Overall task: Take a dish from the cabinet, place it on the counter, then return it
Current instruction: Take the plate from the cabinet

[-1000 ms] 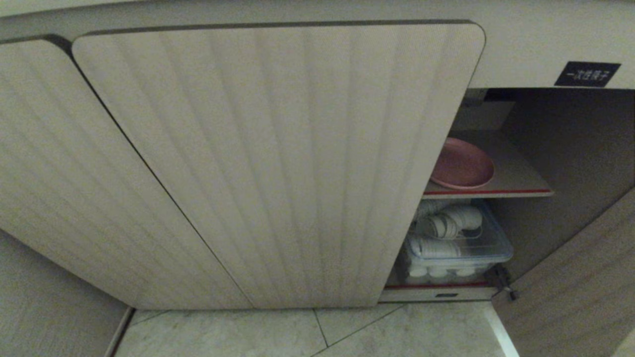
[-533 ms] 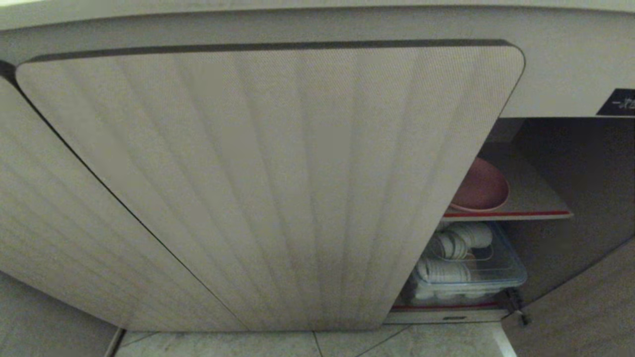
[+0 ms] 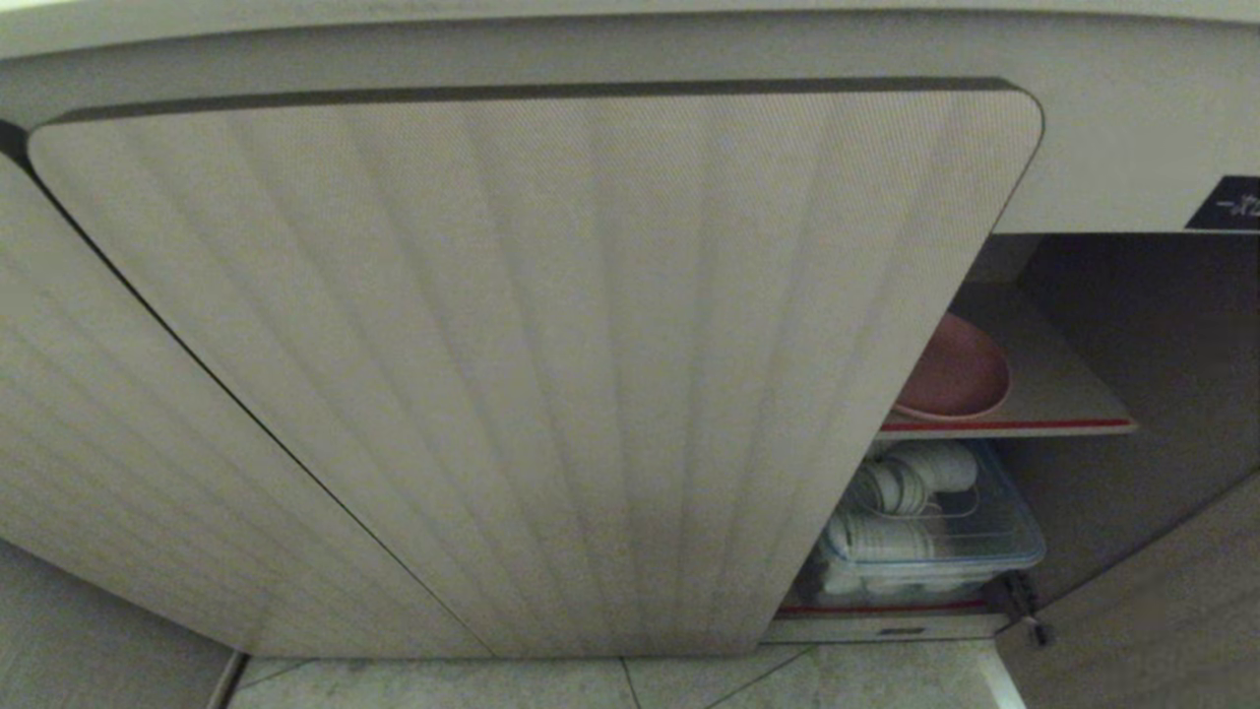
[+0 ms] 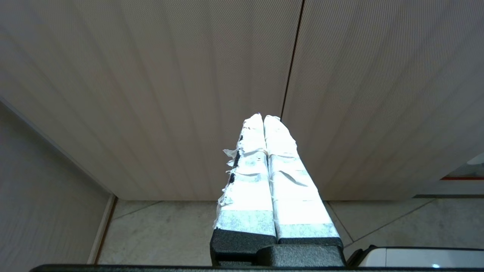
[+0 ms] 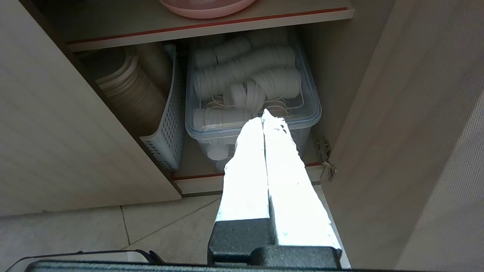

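Observation:
The pink dish lies on the red-edged upper shelf of the beige cabinet, half hidden by a fluted door; its rim also shows in the right wrist view. My right gripper is shut and empty, pointing into the open lower compartment, below the dish and apart from it. My left gripper is shut and empty, facing the seam between two closed fluted doors. Neither arm appears in the head view. Only the counter's underside edge shows at the top.
A clear lidded bin of white cups sits on the lower shelf, beside a white perforated basket holding stacked tan bowls. The opened door with its hinge stands on the right. Pale floor tiles lie below. A black label is at the right edge.
The whole head view shifted over the first half second: the cabinet front sits lower and looks larger in the picture, so the camera moved. Since then it has held still. The dish stays on its shelf.

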You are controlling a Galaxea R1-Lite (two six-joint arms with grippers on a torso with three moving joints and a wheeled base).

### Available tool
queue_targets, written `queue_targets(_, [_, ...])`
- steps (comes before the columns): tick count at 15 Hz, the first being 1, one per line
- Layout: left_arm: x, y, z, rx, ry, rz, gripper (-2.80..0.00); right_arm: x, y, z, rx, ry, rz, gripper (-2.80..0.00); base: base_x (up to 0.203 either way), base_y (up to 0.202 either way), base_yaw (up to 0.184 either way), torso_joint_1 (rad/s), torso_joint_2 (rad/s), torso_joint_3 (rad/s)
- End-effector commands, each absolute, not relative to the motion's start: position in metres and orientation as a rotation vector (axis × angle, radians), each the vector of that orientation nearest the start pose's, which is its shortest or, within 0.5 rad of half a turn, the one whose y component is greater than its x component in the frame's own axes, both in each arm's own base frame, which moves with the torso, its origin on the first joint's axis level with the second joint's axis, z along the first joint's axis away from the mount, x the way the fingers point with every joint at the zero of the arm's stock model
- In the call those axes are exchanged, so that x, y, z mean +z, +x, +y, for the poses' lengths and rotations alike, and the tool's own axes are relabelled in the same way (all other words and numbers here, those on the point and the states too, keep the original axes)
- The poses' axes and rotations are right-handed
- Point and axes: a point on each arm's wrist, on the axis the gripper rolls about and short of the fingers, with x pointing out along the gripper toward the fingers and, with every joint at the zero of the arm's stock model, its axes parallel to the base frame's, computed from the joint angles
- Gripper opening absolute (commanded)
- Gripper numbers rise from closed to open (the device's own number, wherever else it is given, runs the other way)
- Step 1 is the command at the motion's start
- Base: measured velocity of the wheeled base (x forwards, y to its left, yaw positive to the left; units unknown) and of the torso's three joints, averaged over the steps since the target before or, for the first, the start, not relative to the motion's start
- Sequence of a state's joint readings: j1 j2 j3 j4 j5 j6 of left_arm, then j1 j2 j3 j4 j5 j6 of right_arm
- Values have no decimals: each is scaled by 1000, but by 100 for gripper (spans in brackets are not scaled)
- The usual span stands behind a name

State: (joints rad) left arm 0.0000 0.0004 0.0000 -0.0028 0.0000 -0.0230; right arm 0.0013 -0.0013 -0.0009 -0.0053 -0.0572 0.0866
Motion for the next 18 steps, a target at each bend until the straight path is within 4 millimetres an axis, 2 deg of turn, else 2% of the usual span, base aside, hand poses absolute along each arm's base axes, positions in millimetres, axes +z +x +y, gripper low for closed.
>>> queue_targets(1, [76, -23, 0, 0, -23, -3, -280, 76, -23, -1, -56, 88, -9, -280, 0, 0, 0, 0, 0, 0])
queue_targets(18, [76, -23, 0, 0, -23, -3, -280, 76, -23, -1, -56, 85, -10, -280, 0, 0, 0, 0, 0, 0])
